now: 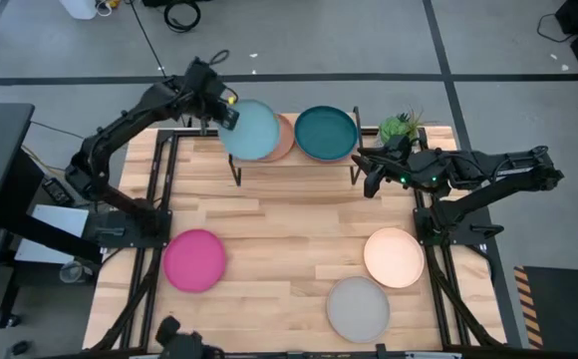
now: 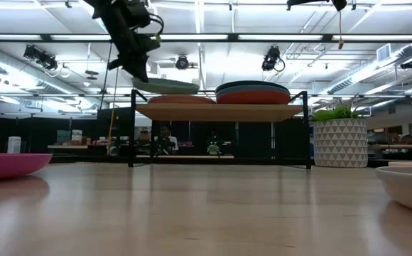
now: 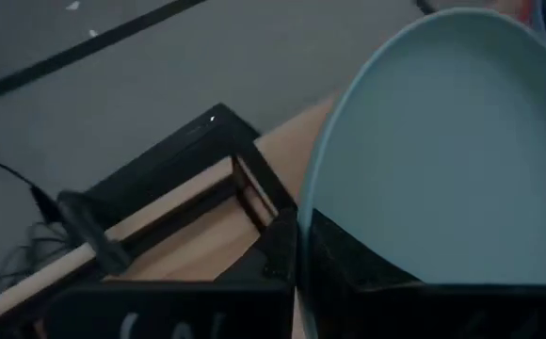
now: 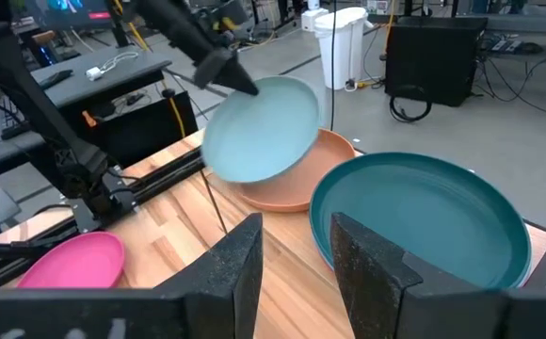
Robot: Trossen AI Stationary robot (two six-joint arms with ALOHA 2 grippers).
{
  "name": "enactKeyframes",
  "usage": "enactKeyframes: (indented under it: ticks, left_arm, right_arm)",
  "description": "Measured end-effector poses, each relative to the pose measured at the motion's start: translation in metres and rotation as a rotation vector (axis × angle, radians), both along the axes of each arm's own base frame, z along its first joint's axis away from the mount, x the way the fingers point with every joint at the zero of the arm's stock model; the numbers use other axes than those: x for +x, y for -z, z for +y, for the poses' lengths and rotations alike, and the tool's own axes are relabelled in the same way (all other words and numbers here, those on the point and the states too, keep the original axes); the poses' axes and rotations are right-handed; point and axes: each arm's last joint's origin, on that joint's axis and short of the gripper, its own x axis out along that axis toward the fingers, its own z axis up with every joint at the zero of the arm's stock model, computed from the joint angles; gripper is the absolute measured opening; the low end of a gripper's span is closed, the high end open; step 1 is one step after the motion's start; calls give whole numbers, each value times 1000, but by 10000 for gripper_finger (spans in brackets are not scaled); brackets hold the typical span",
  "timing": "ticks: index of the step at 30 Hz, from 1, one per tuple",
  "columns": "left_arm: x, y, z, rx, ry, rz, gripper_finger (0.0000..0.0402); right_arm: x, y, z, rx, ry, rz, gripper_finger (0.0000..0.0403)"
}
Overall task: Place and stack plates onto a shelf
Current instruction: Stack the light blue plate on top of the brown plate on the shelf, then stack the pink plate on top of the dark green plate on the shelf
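My left gripper [image 1: 225, 112] [image 2: 139, 70] is over the shelf's left end, shut on the light aqua plate [image 1: 252, 131] [image 2: 166, 85] [image 4: 259, 129]. This plate hangs above the tan plate [image 1: 286, 139] [image 2: 181, 100], which lies flat on the shelf [image 2: 220, 112]. On the shelf's right half stands a stack topped by the dark teal plate [image 1: 326, 133] [image 4: 424, 217], with an orange-red plate [image 2: 253, 97] lower in it. My right gripper [image 1: 368, 173] [image 4: 297, 268] is open beside the shelf's right end and touches nothing. My left gripper pinches the aqua plate's rim [image 3: 313, 212] on its far-left side, one finger [image 3: 367, 268] on the inner face and the other beneath. The fingers come from the table's left-far side, slanting down. The plate is lifted clear, slightly tilted, just over the tan plate.
A magenta plate [image 1: 194, 259] lies on the table's left, a cream plate [image 1: 394, 256] and a grey plate [image 1: 359, 307] on its right near side. A potted plant [image 1: 399, 127] stands right of the shelf. Bare wood lies between shelf and near plates.
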Motion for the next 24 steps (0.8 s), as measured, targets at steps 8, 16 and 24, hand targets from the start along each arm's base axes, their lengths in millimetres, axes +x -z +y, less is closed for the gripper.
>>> enactKeyframes:
  ticks: [8,16,24]
  left_arm:
    - [12,19,22,-62,-20,-73,17]
    - [23,19,21,-75,11,-148,105]
    - [17,-2,4,-27,286,-201,184]
  right_arm:
    - [0,0,0,-1,2,0,132]
    - [0,0,-1,-18,26,3,132]
    - [-1,0,-1,-34,27,13,132]
